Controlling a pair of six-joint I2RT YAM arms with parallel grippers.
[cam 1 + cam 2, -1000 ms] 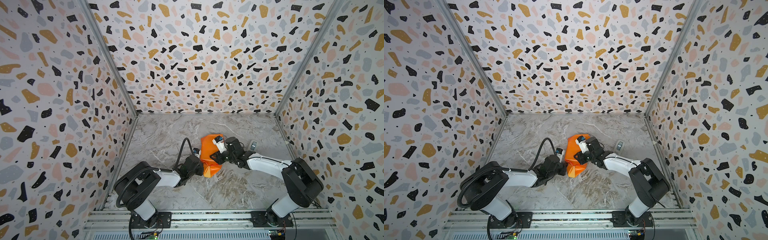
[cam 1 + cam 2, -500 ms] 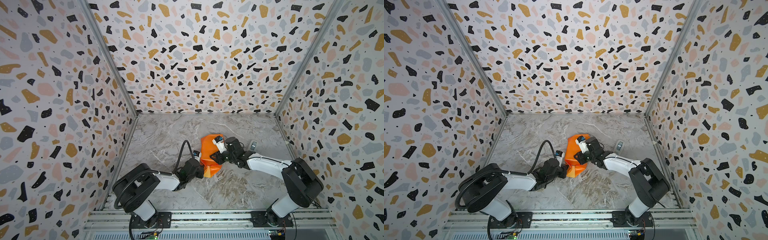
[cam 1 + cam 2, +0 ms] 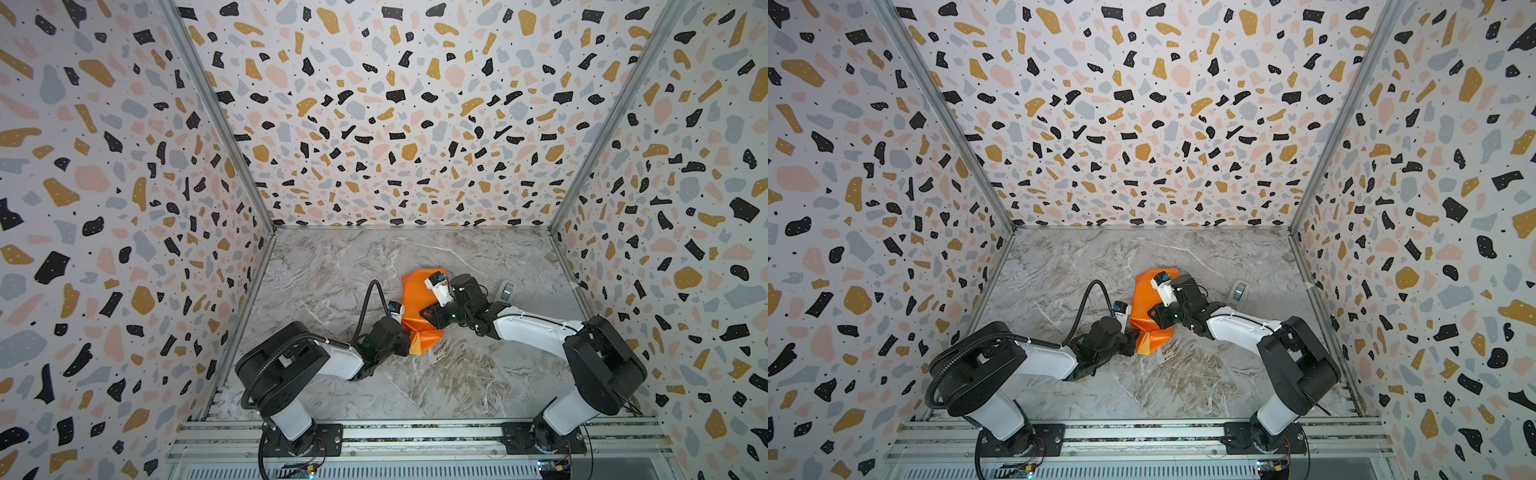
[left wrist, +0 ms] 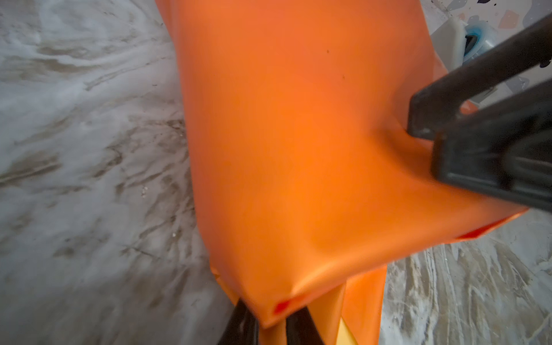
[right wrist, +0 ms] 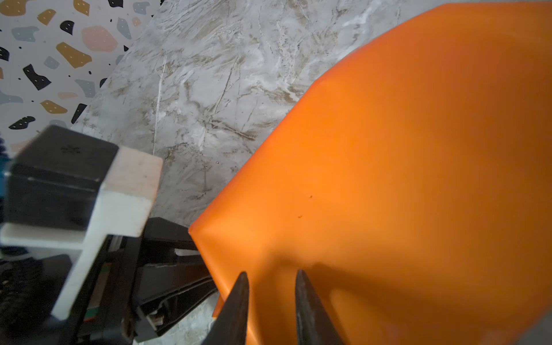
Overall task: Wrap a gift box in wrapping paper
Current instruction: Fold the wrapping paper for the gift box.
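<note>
Pinching a corner of the orange wrapping paper (image 3: 417, 286), the left gripper (image 4: 270, 324) faces the right gripper (image 5: 271, 298), which is clamped on a fold at the far side. The paper sits crumpled on the marble table (image 3: 457, 374) between them. Both top views show orange and a yellowish patch; the left wrist view catches a yellow sliver beside the left fingertips (image 4: 301, 328).

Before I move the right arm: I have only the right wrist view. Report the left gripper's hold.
Observer: In the left wrist view the left gripper has a folded corner of the wrapping paper between its fingertips.
Operator: Report any yellow face.
Observer: A sliver of yellow face shows beside that corner.
Operator: Flag any loose item.
Observer: In a top view a small grey object lies beside the right arm, apart from the paper.
</note>
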